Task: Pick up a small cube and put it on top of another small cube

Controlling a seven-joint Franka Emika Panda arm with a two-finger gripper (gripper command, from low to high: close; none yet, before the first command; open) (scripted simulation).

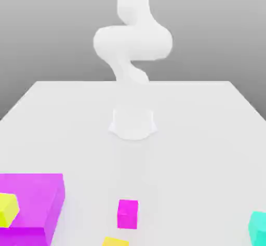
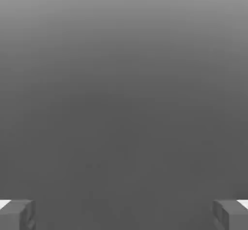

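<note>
Fingers [image 2: 124,214] spread wide apart, released, nothing between them. Cyan cube [image 1: 258,227] resting on the white bench [image 1: 208,136] at the exterior view's right edge, well apart from the small magenta cube [image 1: 127,214] and the big magenta block [image 1: 36,203].

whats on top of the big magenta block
A small yellow cube sits on the big magenta block, near its edge at the exterior view's left. The frame crops part of the cube and block, so anything farther that way cannot be seen.
</note>
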